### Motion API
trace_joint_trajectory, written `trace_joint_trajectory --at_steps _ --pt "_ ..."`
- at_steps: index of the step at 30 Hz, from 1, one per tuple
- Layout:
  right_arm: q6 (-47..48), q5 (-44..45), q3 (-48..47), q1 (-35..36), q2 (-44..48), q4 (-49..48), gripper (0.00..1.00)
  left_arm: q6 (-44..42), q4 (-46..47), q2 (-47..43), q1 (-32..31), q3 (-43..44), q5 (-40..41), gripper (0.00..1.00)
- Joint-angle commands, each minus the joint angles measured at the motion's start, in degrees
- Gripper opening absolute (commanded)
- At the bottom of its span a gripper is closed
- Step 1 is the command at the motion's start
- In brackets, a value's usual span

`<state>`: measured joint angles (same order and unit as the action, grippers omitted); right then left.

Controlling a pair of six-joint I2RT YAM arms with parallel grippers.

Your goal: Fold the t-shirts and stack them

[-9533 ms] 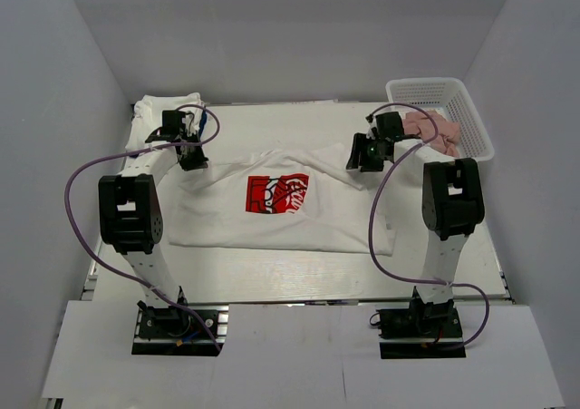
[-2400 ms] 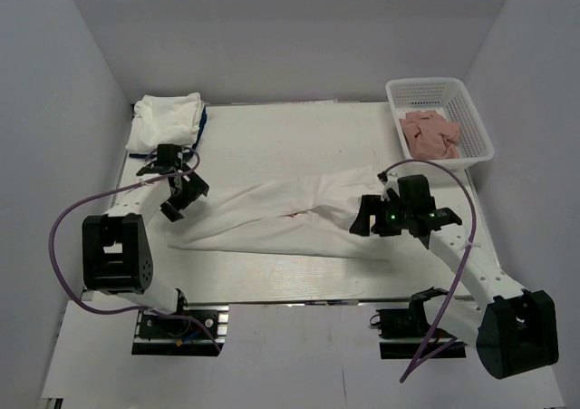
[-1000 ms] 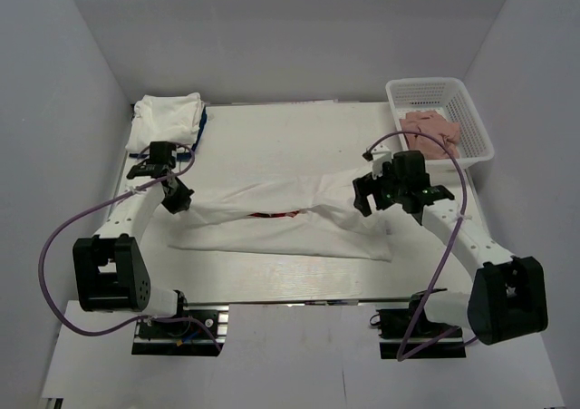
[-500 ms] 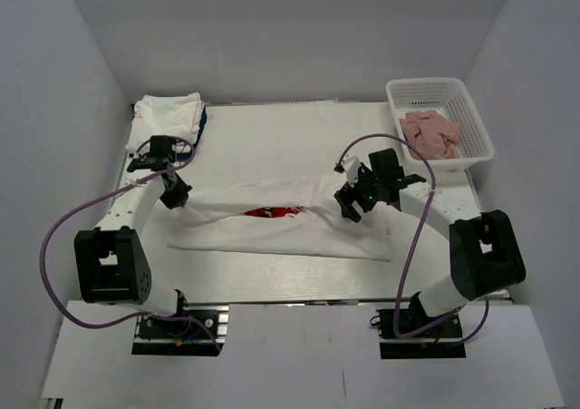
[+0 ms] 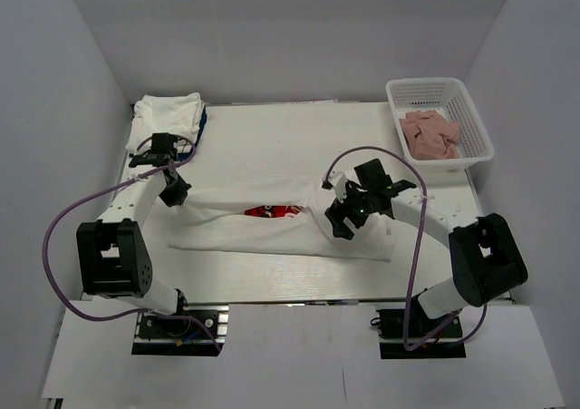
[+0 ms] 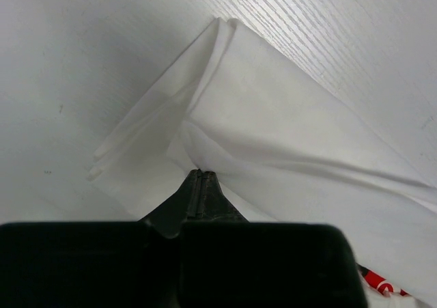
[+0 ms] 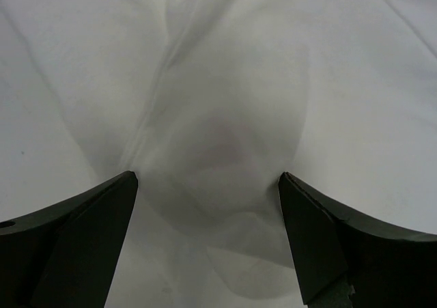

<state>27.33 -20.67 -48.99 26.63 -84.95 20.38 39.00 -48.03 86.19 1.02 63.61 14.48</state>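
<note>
While the t-shirt (image 5: 276, 237) lies as a half-folded white band across the middle of the table (image 5: 290, 141), its long axis runs from my left side to my right, and I work it from both ends; a sliver of its red print (image 5: 272, 212) shows in the gap where the upper layer meets the lower one; the cloth is soft, creased along its length, and thicker at the left end, where several layers fan out at the corner. My left gripper (image 5: 174, 197) sits at that left end with its fingers pressed fully together; a fold of the cloth runs out from their tip, so I judge it pinched there. My right gripper (image 7: 208, 178) hangs over the right-middle part of the shirt with its fingers spread wide and nothing between them; the cloth lies directly below it, wrinkled and shadowed. The right arm is thus the nearer to the loose right half, and the coming fold probably turns on a grasp there. A folded white bundle (image 5: 165, 119) rests at the far left corner, well apart.
</note>
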Motion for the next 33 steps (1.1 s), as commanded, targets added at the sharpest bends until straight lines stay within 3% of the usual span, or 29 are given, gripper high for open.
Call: trace_joint_trajectory --at_steps 1,6,15,16,17,19,20,22,23,24,33 --pt "-1.5 1.0 0.4 1.4 0.6 3.6 0.9 -0.6 -0.1 -0.2 0.3 1.9 2.7 0.0" --pt "-2.5 5.3 0.0 3.8 -0.4 5.3 0.9 -0.6 -0.7 -0.2 0.3 1.9 3.2 0.0" --pt "-11.6 22.7 4.8 7.5 2.8 -11.4 0.9 -0.6 -0.1 -0.2 0.3 2.4 2.7 0.0" --pt "-11.7 24.9 5.5 7.6 2.3 -12.1 0.84 -1.1 0.5 0.4 0.3 3.1 2.0 0.0" --pt "-12.1 29.8 5.2 7.7 2.1 -12.6 0.71 -1.1 0.5 0.4 0.3 3.6 2.0 0.0" --pt "-12.2 31.9 4.7 7.8 2.0 -12.7 0.61 -1.6 1.1 0.9 0.3 4.1 0.8 0.0" --pt "-12.1 31.6 4.5 7.8 2.2 -12.9 0.47 -1.7 1.6 1.4 0.3 4.8 0.8 0.0" --pt "-12.4 30.6 3.8 7.7 2.6 -13.6 0.29 -1.7 1.6 2.1 0.3 6.1 0.3 0.0" --pt "-12.7 30.2 3.6 7.9 2.5 -14.3 0.09 -2.2 1.6 2.7 0.3 6.1 0.3 0.0" --pt "-13.1 30.6 3.4 7.7 2.5 -14.5 0.0 -2.2 1.6 2.8 0.3 7.0 0.3 0.0" --pt "-10.7 32.9 -3.2 7.7 1.9 -10.9 0.0 -3.5 0.0 5.2 0.3 11.0 1.6 0.0"
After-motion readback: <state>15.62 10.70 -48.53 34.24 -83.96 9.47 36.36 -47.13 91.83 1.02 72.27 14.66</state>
